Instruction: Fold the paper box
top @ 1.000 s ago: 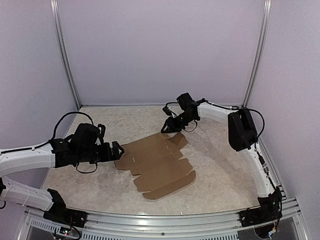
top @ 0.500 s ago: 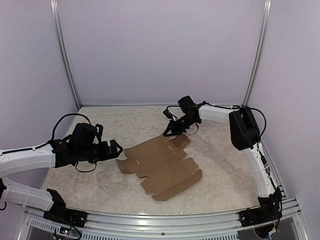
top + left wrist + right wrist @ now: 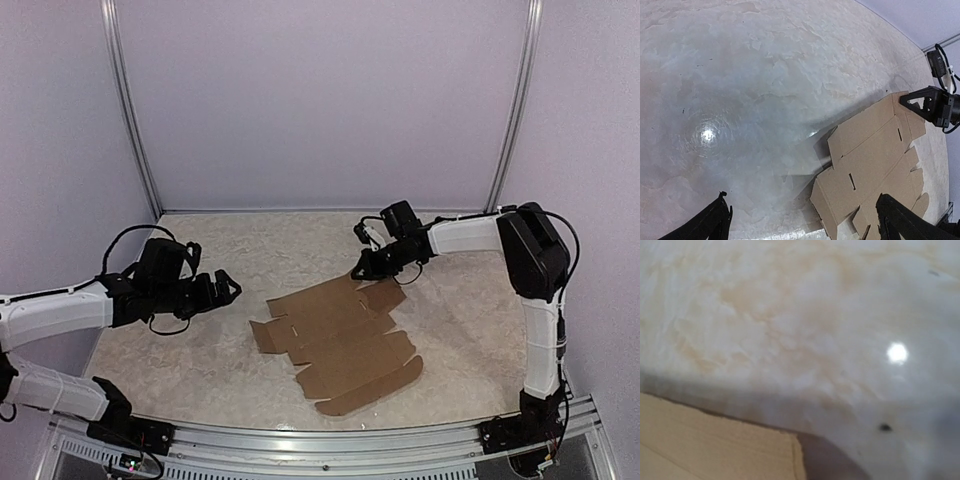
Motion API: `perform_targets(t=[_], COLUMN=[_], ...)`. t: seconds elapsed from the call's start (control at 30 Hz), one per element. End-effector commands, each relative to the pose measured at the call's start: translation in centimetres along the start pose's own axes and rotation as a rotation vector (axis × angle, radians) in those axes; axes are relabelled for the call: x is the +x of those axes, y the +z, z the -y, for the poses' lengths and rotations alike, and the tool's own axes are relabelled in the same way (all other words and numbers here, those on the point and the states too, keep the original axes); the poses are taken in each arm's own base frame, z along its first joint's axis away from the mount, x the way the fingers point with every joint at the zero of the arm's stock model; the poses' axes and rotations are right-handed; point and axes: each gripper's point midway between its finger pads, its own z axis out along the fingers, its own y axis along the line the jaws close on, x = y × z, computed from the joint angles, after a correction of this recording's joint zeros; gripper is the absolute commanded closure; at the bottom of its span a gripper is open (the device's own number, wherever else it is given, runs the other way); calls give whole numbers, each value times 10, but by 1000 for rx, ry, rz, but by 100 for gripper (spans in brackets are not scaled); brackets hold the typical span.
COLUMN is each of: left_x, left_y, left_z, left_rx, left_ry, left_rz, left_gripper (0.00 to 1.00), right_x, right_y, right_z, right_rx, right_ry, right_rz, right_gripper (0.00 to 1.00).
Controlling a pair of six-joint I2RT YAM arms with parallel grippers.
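Paper box [image 3: 335,345] flat on table [image 3: 240,250], left tool [image 3: 228,290] apart at left, right tool [image 3: 360,272] seemingly touching far corner

A robotics lab test cell. Two white-and-black robot arms, one on the left [image 3: 50,312] and one on the right [image 3: 470,235], are bolted to a metal rail [image 3: 320,440] at the near edge of a marble-patterned tabletop [image 3: 230,250]. Bare pale wall panels [image 3: 320,100] set in aluminium posts [image 3: 127,110] enclose it, and loose black cables [image 3: 125,245] loop off the arms.
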Motion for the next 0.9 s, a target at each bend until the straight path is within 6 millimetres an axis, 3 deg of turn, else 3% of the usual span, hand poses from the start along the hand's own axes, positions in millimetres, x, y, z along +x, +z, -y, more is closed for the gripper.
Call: perform_targets(t=[0.0,0.13,0.27,0.47,0.7,0.87], left_x=[-6,-5,-5,-15,-6,3], left_y=[12,25,40,65,91,101], left_z=[24,36,50,54,59,59], left_rx=[93,146,198,220,258,274], left_ry=[32,37,65,69,55,52], left_rz=[-42,-69,-103,-93,-137,-177], left_gripper=[1,1,1,2,10,21], right_x=[-24,-17,6,24,34,38], right_y=[-30,-53,-67,-79,-108,-116], right_z=[4,8,19,8,-7,-10], right_rx=[71,119,179,172,179,188], right_ry=[52,114,179,230,234,245], right_rz=[209,319,402,479,575,591], right_gripper=[100,100,100,100,100,100])
